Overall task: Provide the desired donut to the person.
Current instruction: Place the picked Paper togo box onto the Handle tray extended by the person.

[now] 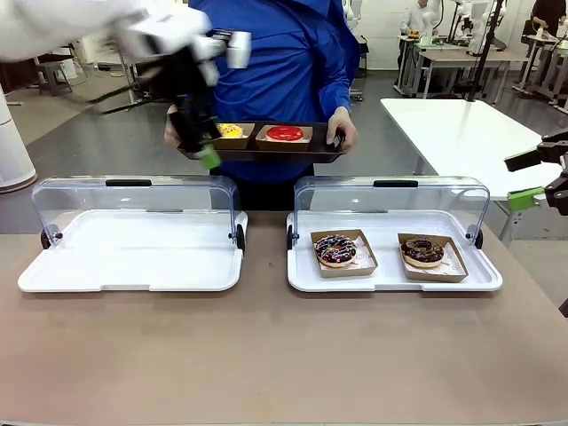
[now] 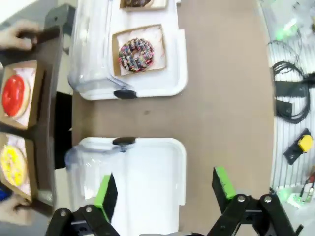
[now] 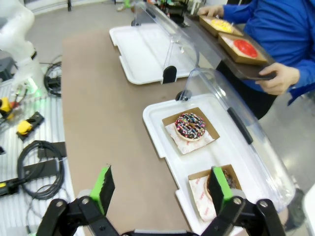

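Note:
The person (image 1: 284,62) in a blue jacket stands at the far side, holding a dark tray (image 1: 266,153) with both hands. On it lie a yellow donut (image 1: 230,131) and a red donut (image 1: 284,133), each in a brown card box. My left gripper (image 1: 202,153) hangs open by the tray's left end, just in front of the yellow donut (image 2: 12,164). In its wrist view the left gripper (image 2: 165,189) holds nothing. My right gripper (image 3: 161,189) is open and empty at the table's right edge (image 1: 525,180). Which donut is desired I cannot tell.
Two white lidded trays stand open on the brown table. The left tray (image 1: 133,257) holds nothing. The right tray (image 1: 390,280) carries a sprinkled chocolate donut (image 1: 335,250) and a plain chocolate donut (image 1: 422,252). A white side table (image 1: 461,133) is at the far right.

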You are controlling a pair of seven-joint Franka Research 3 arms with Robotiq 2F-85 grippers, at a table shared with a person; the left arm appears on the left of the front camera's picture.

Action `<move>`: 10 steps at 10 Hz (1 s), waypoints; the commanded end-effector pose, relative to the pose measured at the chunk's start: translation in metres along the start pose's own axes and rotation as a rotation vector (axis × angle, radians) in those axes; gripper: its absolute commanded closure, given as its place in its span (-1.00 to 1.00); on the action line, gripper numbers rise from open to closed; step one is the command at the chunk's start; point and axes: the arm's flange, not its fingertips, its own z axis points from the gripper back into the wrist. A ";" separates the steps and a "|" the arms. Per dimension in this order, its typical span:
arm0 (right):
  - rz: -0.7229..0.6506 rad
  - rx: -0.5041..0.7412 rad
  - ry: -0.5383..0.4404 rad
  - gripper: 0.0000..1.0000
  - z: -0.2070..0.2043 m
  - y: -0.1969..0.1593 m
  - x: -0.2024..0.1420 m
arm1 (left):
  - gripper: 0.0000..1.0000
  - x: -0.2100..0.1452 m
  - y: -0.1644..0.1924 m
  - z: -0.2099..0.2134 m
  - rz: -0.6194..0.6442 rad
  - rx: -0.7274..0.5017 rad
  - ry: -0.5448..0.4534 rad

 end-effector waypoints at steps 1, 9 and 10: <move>0.008 0.011 -0.031 -1.00 -0.002 -0.003 0.000 | -1.00 -0.102 -0.070 0.009 0.073 0.102 -0.129; 0.008 0.011 -0.031 -1.00 -0.002 -0.003 0.000 | -1.00 -0.311 -0.140 0.045 0.416 0.298 -0.478; 0.008 0.011 -0.031 -1.00 -0.002 -0.003 0.000 | -1.00 -0.316 -0.137 0.047 0.427 0.298 -0.468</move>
